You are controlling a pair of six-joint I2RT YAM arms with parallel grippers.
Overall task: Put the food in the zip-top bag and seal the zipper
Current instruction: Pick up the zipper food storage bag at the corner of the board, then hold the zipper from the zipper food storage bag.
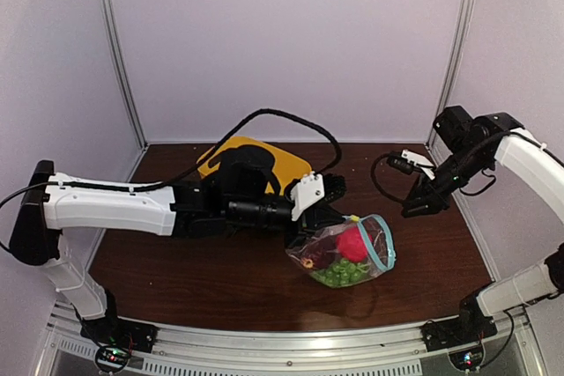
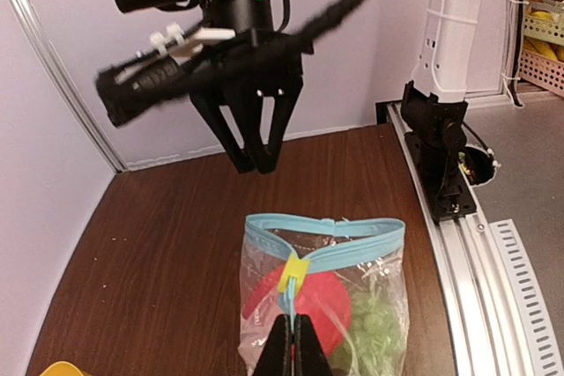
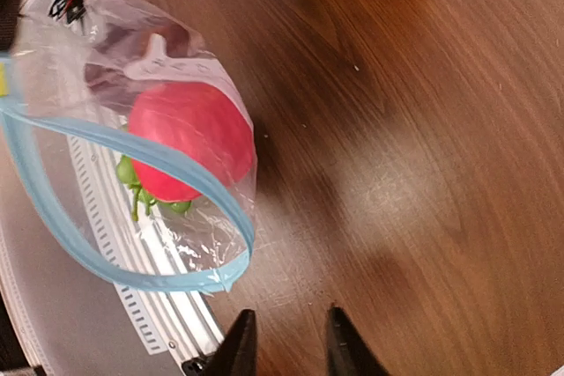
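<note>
Markings: a white label (image 3: pixel 157 63) showed through the clear wall of the zip-top bag (image 1: pixel 348 253). Its writing was too small to read.

Left arm: it reached across well above the table (image 1: pixel 176 279) from the left to the centre. The left gripper (image 2: pixel 291 345) was clamped tight on the zipper (image 2: pixel 322 228), just below a yellow slider (image 2: pixel 293 275). Beyond the slider the blue strip stood apart in an open loop.

Right arm: it was bent at the elbow and raised at the right rear. The right gripper (image 3: pixel 286 341) pointed down toward the bag's open end but was apart from it. Its jaws were narrowly parted with nothing between them.

Task items: the bag was at centre front, between the two grippers. Whether it rested on the wood or hung just above it could not be told. Inside were the pink-red fruit (image 3: pixel 189 138), the green grape bunch (image 1: pixel 342 272) below it, and a dark fruit (image 1: pixel 308 260) at the end nearest the left gripper.

Surroundings: a yellow basket (image 1: pixel 295 169) sat at the rear, partly hidden by the left arm. A black cable (image 1: pixel 291 118) arched over it. Nothing lay between the right gripper and the bag.
</note>
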